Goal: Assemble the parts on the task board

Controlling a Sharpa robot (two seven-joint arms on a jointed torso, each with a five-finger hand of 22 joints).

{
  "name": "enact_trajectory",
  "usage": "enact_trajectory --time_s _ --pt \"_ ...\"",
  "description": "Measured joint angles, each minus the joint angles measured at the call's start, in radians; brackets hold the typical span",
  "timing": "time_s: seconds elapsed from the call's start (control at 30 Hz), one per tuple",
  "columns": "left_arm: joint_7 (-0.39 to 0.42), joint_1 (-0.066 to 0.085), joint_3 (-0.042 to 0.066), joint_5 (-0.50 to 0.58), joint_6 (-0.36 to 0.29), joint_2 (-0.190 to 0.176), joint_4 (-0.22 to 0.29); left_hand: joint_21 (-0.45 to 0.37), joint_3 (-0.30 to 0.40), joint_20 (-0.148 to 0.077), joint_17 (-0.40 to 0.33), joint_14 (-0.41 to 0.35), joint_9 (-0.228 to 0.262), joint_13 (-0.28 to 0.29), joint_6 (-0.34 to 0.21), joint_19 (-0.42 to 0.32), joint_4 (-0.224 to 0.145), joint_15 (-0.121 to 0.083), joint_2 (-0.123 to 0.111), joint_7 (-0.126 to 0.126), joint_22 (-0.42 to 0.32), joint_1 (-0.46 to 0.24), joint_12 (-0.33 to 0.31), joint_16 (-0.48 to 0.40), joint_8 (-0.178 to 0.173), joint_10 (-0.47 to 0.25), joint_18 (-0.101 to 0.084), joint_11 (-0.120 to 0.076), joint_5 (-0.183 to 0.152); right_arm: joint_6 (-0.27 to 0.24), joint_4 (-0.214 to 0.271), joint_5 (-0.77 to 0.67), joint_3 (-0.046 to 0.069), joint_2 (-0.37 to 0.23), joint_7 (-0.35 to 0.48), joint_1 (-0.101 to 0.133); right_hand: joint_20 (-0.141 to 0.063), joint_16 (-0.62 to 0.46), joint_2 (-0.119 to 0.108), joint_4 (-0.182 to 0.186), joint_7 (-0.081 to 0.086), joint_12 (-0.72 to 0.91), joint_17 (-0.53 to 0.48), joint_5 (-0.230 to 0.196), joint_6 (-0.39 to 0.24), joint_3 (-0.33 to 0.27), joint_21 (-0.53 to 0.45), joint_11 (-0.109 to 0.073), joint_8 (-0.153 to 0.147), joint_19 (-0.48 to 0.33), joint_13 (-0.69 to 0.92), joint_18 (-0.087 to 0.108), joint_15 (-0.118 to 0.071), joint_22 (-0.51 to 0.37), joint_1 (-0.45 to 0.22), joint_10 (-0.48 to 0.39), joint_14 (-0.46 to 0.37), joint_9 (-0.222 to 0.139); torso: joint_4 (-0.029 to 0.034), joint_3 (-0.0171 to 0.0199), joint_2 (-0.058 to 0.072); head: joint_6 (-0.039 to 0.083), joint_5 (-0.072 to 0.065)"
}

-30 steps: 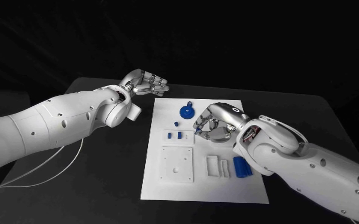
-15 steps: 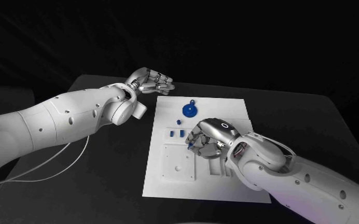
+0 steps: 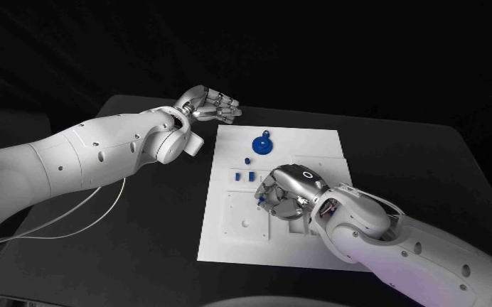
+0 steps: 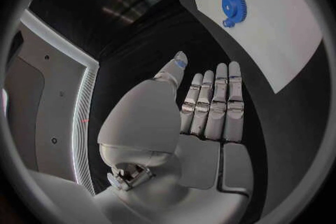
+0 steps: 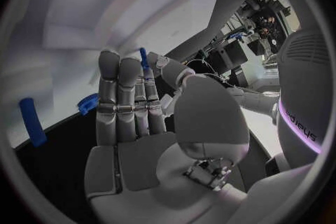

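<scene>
Work on the task board (image 3: 231, 246) looks only partly done, I think. Nearest, the right robot hand (image 3: 285, 197) hangs low over the middle of the board. From the head view its back hides most of what it holds. The right wrist view makes it plain: a thin blue pin (image 5: 143, 59) is pinched between the thumb and the fingers, and the other fingers stand close side by side. That view also catches a long blue bar (image 5: 28, 120) lying on the board.

A bit farther, at about 10 o'clock from that hand, two small blue pieces (image 3: 244, 176) stand in their block, so that bit seems finished. The pin still needs its hole, and I cannot tell which hole it is.

Farther again, at the board's 12 o'clock end, the blue gear (image 3: 262, 144) lies loose. It probably needs fitting too.

Farthest, off the board's 11 o'clock corner, the left robot hand (image 3: 210, 106) hovers above the dark worktop (image 3: 143, 250). The left wrist view shows its fingers straight and its palm bare, holding nothing.
</scene>
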Motion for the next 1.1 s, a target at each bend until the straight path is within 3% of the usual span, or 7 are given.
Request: enact_trajectory --time_s 0.43,1.1 --pt "-0.004 0.000 0.000 0.008 0.001 -0.002 -0.006 0.000 0.003 0.000 0.000 0.000 0.000 0.000 0.000 0.000 -0.003 0.000 0.000 -0.001 0.000 0.000 0.000 0.000 0.000 0.000 0.000 0.000 0.000 -0.010 0.000 -0.007 -0.001 -0.002 0.005 -0.004 -0.002 0.006 0.000 0.000 0.000 0.000 -0.002 0.000 0.000 0.000 0.000 0.000 0.000 0.005 0.000 0.000 0.000 0.004 0.000 -0.001 0.000 -0.001 0.0001 -0.0005 0.000 -0.014 0.006" --pt "-0.007 -0.001 0.000 0.010 0.001 -0.005 -0.010 0.000 0.005 0.000 0.000 0.000 0.000 0.000 0.007 0.000 -0.005 0.000 0.000 -0.001 0.000 0.000 0.000 0.000 0.000 0.000 0.000 0.000 0.000 -0.010 0.013 -0.006 -0.004 -0.008 0.009 -0.011 0.000 0.012 0.011 -0.003 -0.002 -0.004 -0.005 -0.008 0.002 -0.003 -0.004 0.003 0.001 0.007 0.000 0.000 0.000 0.011 0.011 0.001 0.003 -0.003 0.0007 -0.0006 0.000 -0.019 0.007"
